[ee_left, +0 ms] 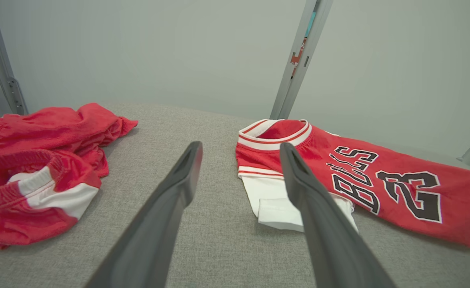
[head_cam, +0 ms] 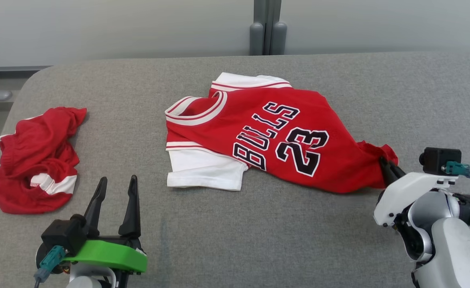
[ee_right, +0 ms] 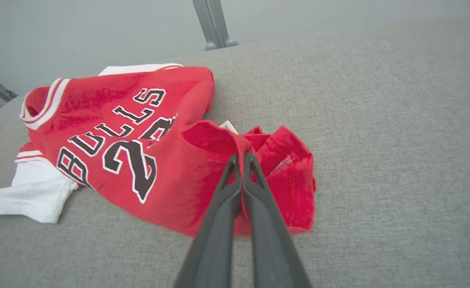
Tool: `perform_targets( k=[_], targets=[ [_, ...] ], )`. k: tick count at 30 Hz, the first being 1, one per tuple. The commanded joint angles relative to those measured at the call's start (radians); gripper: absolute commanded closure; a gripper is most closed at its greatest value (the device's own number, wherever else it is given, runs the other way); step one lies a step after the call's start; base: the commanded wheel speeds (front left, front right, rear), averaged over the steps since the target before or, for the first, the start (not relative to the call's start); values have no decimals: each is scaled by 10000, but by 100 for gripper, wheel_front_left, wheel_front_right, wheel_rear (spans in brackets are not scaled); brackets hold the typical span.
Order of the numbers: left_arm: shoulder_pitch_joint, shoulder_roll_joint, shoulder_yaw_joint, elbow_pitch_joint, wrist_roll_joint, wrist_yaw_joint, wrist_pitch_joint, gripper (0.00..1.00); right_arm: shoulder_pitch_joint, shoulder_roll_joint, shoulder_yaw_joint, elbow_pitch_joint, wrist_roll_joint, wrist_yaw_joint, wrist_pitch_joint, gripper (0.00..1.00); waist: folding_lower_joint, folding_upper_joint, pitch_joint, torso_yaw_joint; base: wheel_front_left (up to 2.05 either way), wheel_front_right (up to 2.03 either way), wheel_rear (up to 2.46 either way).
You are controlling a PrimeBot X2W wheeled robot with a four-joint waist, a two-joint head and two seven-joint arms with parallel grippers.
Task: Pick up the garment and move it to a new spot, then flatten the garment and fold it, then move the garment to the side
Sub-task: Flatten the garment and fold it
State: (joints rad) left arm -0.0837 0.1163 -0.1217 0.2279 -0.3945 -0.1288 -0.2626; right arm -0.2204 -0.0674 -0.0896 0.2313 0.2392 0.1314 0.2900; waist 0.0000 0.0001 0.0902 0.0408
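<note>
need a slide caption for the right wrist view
Right gripper pinches the bunched hem of the red Bulls 23 jersey lying on the grey padded surface.

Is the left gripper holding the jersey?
No, the left gripper is open and empty, its fingers spread well apart from the jersey.

A soft red cloth jersey (head_cam: 235, 128) lies on a table (head_cam: 259, 240) covered in coarse, matt grey fabric; at nine o'clock, crumpled shorts (head_cam: 35, 160) of similar cloth.
</note>
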Motion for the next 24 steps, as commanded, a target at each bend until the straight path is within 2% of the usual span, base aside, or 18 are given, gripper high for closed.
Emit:
perform_targets(
  k=[1,7,13,18,24],
  targets=[
    [-32,83,33,-24,-84,-17,-30,0,150,19,56,-417,123,-14,-105,100,0,-1,-66,-15,0,0,0],
    [154,123,133,-101,-95,-18,-30,0,266,68,441,-2360,556,-14,-48,100,0,-1,-201,-155,0,0,0],
    [229,118,146,-142,-85,-17,-30,0,47,118,819,-3781,791,-14,367,100,0,-1,-343,-222,0,0,0],
    [233,67,78,-207,-70,-17,-30,0,-136,136,755,-4151,988,-14,684,100,0,-1,-299,-195,0,0,0],
    [0,144,73,-301,-106,-17,-30,0,-1181,94,672,-4229,1070,-13,692,100,0,-1,35,-133,0,0,0]
  ],
)
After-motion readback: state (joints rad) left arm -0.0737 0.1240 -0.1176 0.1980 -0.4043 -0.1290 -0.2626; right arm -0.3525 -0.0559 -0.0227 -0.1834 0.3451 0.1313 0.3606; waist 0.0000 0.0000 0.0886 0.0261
